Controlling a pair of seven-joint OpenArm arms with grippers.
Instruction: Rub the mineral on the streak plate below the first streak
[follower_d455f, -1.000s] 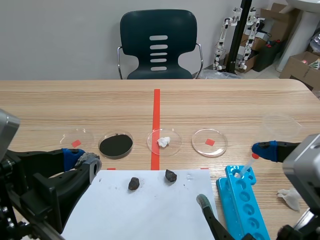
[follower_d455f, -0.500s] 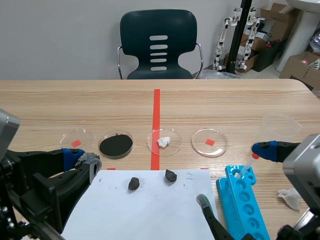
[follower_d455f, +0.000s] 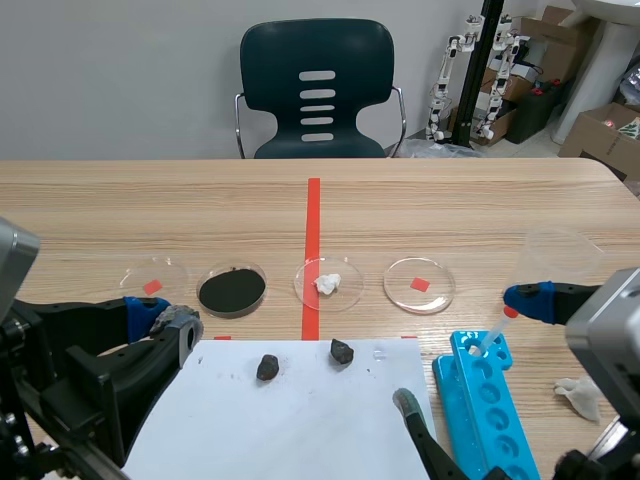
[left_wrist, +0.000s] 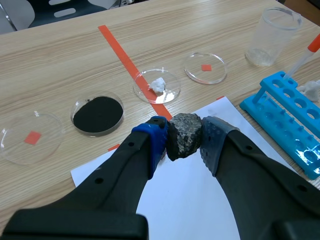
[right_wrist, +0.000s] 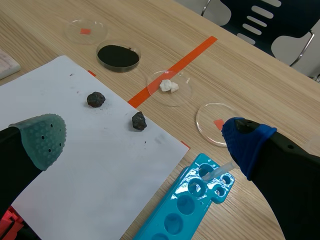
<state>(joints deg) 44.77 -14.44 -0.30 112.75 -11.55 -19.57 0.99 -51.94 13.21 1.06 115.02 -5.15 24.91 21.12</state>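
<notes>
The left gripper (left_wrist: 184, 137) clamped a dark grey speckled lump of mineral (left_wrist: 184, 134) firmly between both pads. It was held over the white flat sheet (left_wrist: 187, 197) lying under the fingers, probably to be pressed down and rubbed on the streak plate beside the sheet.

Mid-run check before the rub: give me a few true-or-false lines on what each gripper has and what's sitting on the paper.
1. The left gripper is shut on the mineral. True.
2. The right gripper holds the dropper. False: it is open and empty; the dropper stands in the blue rack.
3. Two dark rocks lie on the white paper. True.
4. The white chunks lie on the white paper. False: they lie in a clear dish beyond it.
</notes>
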